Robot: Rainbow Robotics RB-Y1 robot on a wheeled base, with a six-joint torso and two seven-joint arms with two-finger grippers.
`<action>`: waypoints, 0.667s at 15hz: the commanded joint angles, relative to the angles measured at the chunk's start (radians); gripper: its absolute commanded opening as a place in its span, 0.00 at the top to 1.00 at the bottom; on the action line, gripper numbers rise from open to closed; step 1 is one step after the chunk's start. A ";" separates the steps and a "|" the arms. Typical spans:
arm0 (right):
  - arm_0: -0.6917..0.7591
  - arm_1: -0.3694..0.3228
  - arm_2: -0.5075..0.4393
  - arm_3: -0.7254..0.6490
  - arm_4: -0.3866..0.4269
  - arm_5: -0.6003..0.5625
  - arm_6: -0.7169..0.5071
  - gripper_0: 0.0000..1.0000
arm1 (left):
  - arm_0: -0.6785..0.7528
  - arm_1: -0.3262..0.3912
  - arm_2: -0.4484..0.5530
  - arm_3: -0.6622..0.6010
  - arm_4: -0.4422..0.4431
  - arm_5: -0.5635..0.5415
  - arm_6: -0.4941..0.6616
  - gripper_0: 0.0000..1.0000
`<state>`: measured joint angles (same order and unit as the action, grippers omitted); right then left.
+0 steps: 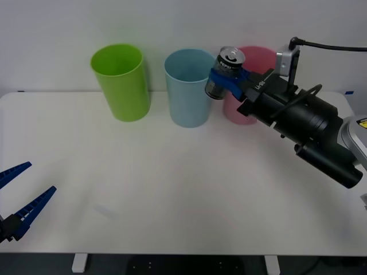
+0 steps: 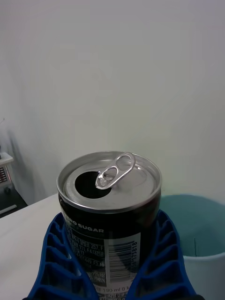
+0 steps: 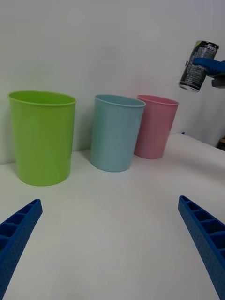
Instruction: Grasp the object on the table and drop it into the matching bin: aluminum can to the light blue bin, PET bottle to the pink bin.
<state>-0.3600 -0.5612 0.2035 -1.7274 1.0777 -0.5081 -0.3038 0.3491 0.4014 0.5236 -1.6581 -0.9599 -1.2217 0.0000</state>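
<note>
Plainly, the table [image 1: 172, 189] is the broadest thing here, white and bare across its middle. At its twelve o'clock edge stand three bins in a row: a lime green bin [image 1: 121, 81] toward eleven o'clock, the light blue bin [image 1: 188, 89] at twelve, and the pink bin [image 1: 259, 57] toward one o'clock, partly behind the right arm.

The right gripper [image 1: 227, 78] reaches in from three o'clock, raised off the table, its blue fingers [image 2: 63, 267] closed on the dark body of the aluminum can [image 1: 225, 73]. The can is held roughly upright, tab uppermost, in the air just beside the blue bin's rim, on the pink bin's side. In the right wrist view the blue bin's mouth lies just beyond the can.

The left gripper [image 1: 20, 200] waits at eight o'clock, spread wide with nothing between its fingers.

The pick and lift look done. What remains, I judge, is a short carry over the blue rim and the release.
</note>
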 commanded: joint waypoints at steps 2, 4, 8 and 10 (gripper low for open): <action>-0.119 0.004 0.014 0.114 0.018 -0.004 0.003 1.00 | 0.000 0.000 0.000 0.000 0.000 0.000 0.000 0.00; -0.203 0.017 0.030 0.210 0.021 -0.003 0.009 1.00 | 0.000 0.000 0.000 0.000 0.000 0.000 0.000 0.00; -0.339 0.087 0.030 0.396 0.080 0.010 0.015 1.00 | 0.000 0.000 0.000 0.000 0.000 0.000 0.000 0.00; -0.389 0.121 0.031 0.471 0.102 0.036 0.021 1.00 | 0.000 0.000 0.000 0.000 0.000 0.000 0.000 0.00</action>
<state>-0.7282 -0.4531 0.2345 -1.2881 1.1728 -0.4833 -0.2848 0.3490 0.4014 0.5236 -1.6580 -0.9599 -1.2217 0.0000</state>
